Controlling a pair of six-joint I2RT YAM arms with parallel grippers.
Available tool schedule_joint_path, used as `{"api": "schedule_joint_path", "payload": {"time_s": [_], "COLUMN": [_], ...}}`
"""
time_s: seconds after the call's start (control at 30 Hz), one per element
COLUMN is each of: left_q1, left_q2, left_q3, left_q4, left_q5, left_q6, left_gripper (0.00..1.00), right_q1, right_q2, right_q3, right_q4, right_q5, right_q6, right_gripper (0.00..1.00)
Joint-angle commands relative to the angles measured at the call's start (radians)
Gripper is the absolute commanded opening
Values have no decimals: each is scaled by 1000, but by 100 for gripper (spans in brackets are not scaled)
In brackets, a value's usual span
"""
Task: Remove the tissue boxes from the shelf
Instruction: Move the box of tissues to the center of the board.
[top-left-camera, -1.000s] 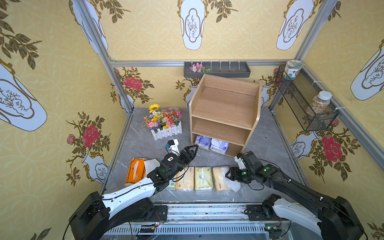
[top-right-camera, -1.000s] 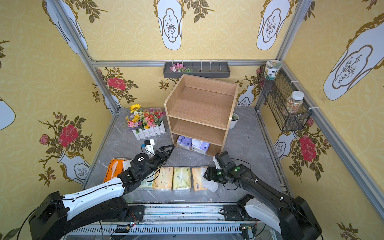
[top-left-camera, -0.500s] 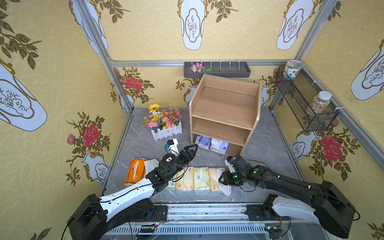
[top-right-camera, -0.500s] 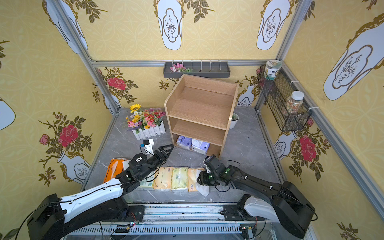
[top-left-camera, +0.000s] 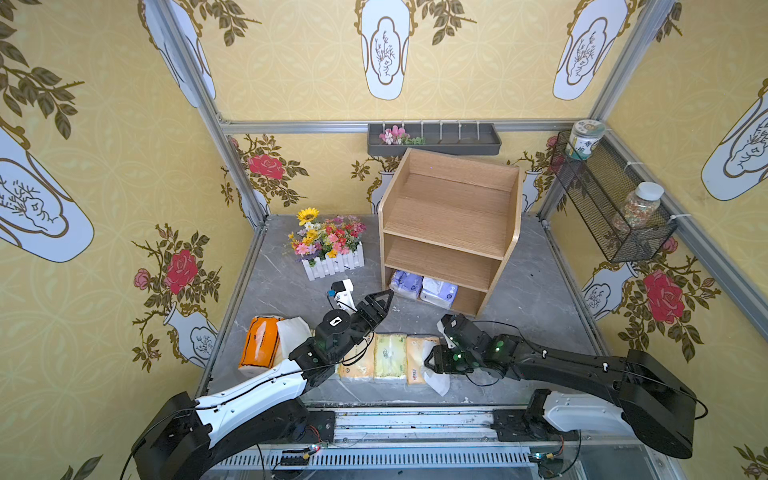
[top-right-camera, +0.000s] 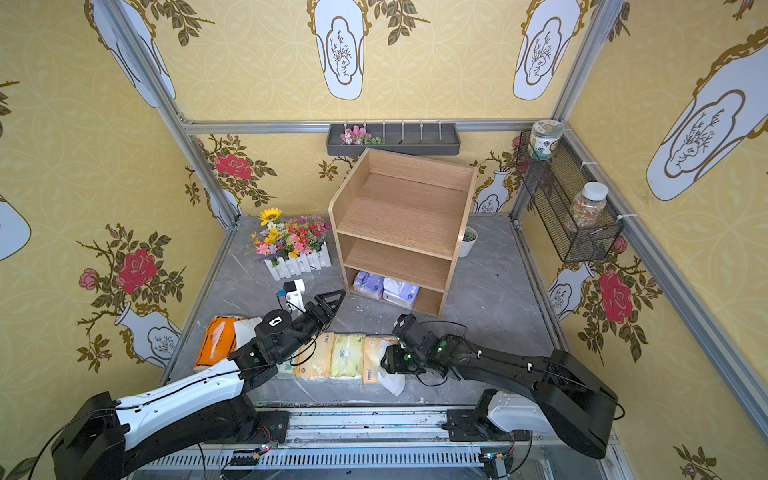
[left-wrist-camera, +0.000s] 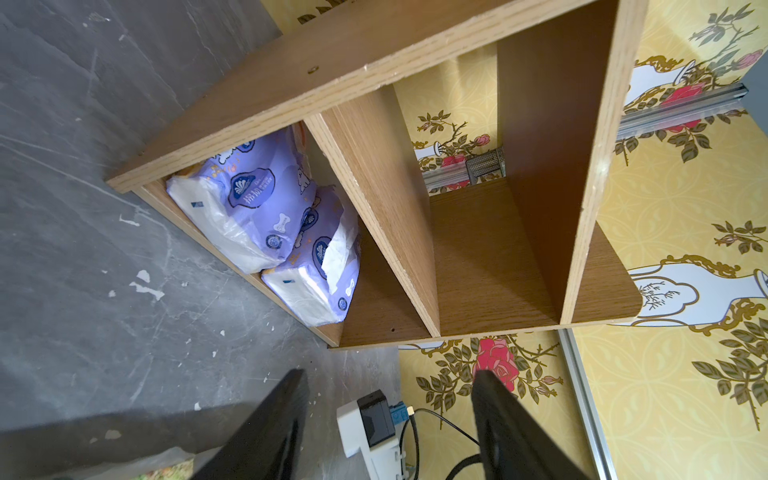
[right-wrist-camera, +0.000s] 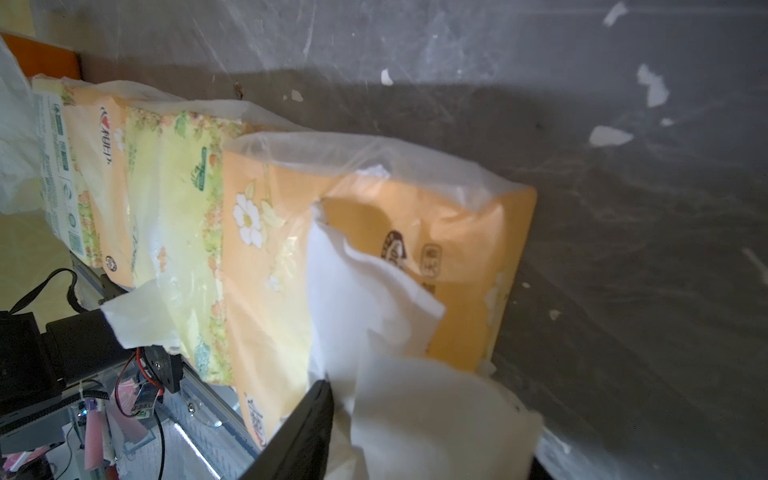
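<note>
**Light-wood shelf (top-left-camera: 451, 216) holds two lavender packs (top-left-camera: 407, 284)**

The lavender pair sits side by side, touching, in the bottom tier, toward its left end. In the left wrist view their wrappers (left-wrist-camera: 253, 199) look crinkled, and a tissue pokes out of the nearer one.

The other packs I can see lie on the grey table (top-left-camera: 532, 299), close to its front edge. A peach pack (top-left-camera: 415, 357), a pale yellow pack (top-left-camera: 390, 357) and a cream pack (top-left-camera: 359, 365) form a tight row with their flanks touching. An orange pack (top-left-camera: 259, 343) lies further left, near the wall.

The left gripper (top-left-camera: 383, 302) hovers over the table between that row and the shelf. It points at the bottom tier, its jaws wide apart with nothing between them.

The right gripper (top-left-camera: 431, 362) is low at the right end of the row, up against the peach pack. A loose white tissue sheet (right-wrist-camera: 374, 299) spills from that pack across one black finger (right-wrist-camera: 307, 428). From here I cannot tell whether the jaws pinch it or merely stand around it.
</note>
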Motion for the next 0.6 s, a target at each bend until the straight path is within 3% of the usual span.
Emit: {"api": "schedule_joint_path", "payload": {"time_s": [0.0, 0.3, 0.57], "left_q1": [2, 0, -44], "left_q2": [4, 112, 262], "left_q3": [-6, 50, 122], "left_q4": [0, 2, 54], "left_q5": [-8, 46, 57], "left_q6": [-7, -20, -48], "left_gripper": [68, 66, 65], "right_q1": [17, 19, 17], "right_q2": [-5, -179, -458], "right_q3": [17, 86, 102], "right_q4": [21, -353, -531], "right_q5": [67, 366, 473], "right_q6": [10, -83, -94], "right_gripper": [61, 86, 90]}}
